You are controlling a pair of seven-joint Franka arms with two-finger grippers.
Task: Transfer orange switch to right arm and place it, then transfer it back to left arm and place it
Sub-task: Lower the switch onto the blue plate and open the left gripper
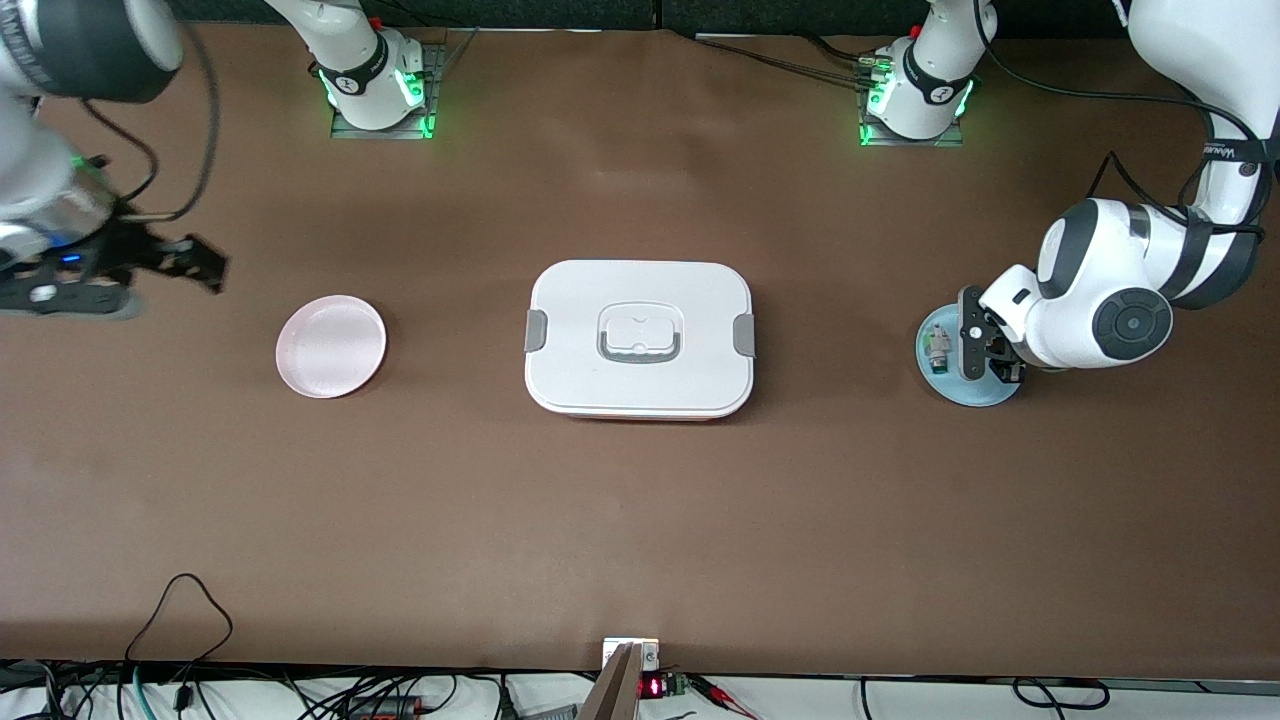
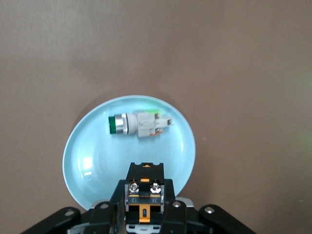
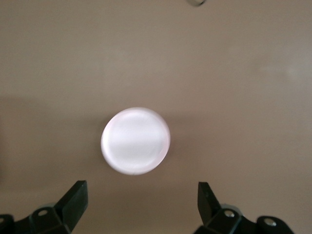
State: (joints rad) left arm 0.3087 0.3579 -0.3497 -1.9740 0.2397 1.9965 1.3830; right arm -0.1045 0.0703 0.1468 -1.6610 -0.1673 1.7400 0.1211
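The orange switch [image 2: 144,195] is gripped by the left end effector [image 2: 144,214] over the blue plate [image 2: 87,165] near the table's left-arm edge. The right end effector [image 3: 141,200] is held open, moving back toward its own side of the table.

Wide brown matte tabletop [image 1: 640,520] fills nearly all of the scene, lit evenly from above with a soft pale sheen near its middle. Tangled black cables [image 1: 180,620] trail along the white strip [image 1: 900,700] at the edge nearest the front camera. A small red-lit display [image 1: 651,687] sits there.
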